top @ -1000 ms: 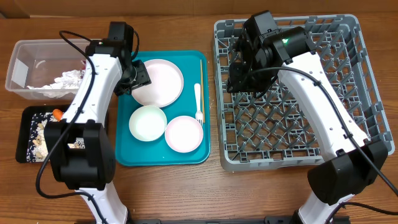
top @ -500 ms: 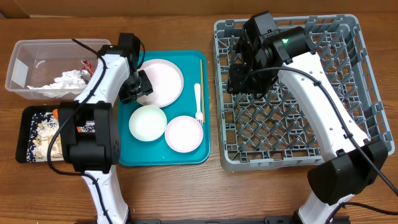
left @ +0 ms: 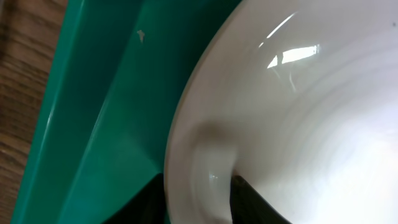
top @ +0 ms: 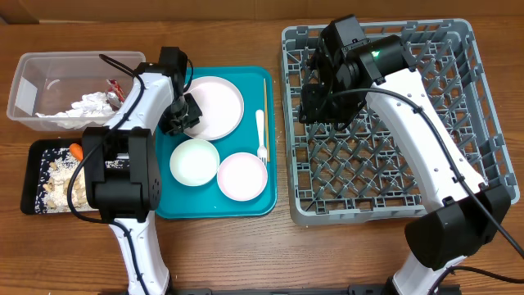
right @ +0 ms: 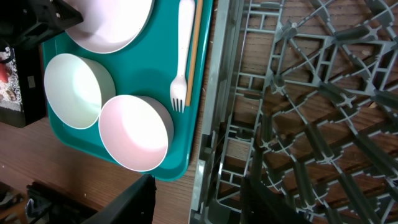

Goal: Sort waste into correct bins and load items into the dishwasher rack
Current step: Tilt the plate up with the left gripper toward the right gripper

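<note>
Nearest the robot's side of the table, on the teal tray (top: 213, 211), a pink bowl (top: 242, 175) and a white bowl (top: 195, 161) stand upright and untouched. Just behind them the fork (top: 261, 135) and chopsticks (top: 265, 98) lie along the tray's right side. Further back sits the large plate (top: 219, 106). The left gripper (left: 199, 200) is closing on the plate's left rim, a finger on either side of it — on a flat plate the rim is the only part that offers a hold.

Off to the left, food scraps (top: 57, 176) and a carrot (top: 75, 150) lie in the black tray (top: 27, 188). Behind it the napkin (top: 86, 105) and red wrapper (top: 115, 86) are in the clear tub (top: 33, 65), so sorting looks done and loading is the step in hand.

Across the table, the right gripper (right: 198, 194) hangs with fingers apart and empty over the left edge of the dishwasher rack (top: 483, 98) — likely waiting out of the way. No dishes show in the rack yet.
</note>
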### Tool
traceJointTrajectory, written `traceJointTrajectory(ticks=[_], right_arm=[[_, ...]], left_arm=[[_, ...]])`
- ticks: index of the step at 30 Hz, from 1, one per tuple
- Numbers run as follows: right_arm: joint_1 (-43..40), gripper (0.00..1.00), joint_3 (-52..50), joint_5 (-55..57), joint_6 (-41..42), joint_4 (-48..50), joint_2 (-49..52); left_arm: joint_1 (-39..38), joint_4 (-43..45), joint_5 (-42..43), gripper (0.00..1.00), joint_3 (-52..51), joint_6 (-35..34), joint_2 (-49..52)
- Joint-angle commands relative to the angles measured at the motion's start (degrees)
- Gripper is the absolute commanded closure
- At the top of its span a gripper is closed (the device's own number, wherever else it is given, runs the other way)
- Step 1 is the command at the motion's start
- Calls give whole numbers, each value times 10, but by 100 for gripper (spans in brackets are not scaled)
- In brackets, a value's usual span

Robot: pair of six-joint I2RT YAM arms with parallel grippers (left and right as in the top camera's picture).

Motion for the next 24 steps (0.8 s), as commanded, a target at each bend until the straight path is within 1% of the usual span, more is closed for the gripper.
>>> traceJointTrajectory(ticks=[1, 5, 6, 8, 12, 15, 20, 22, 24], right_arm=[[-2, 53, 11, 3, -2, 1, -7], [-2, 52, 11, 4, -2, 1, -7], [-2, 53, 11, 3, -2, 1, -7], [-2, 52, 11, 3, -2, 1, -7], [-2, 52, 11, 3, -2, 8, -7], [-2, 52, 11, 3, -2, 12, -7], [-2, 52, 11, 3, -2, 12, -7], [-2, 48, 11, 3, -2, 14, -7], [-2, 47, 11, 3, -2, 15, -7]], left_arm=[[2, -1, -21, 78, -4, -3, 7], [2, -2, -33, 79, -4, -3, 7], [2, -2, -35, 81, -4, -3, 7], [3, -2, -38, 95, -4, 1, 7], [3, 0, -39, 96, 3, 25, 5], [3, -17, -38, 96, 32, 43, 4], [3, -81, -35, 96, 115, 47, 4], [3, -107, -34, 96, 151, 52, 4], [2, -131, -32, 96, 184, 59, 4]])
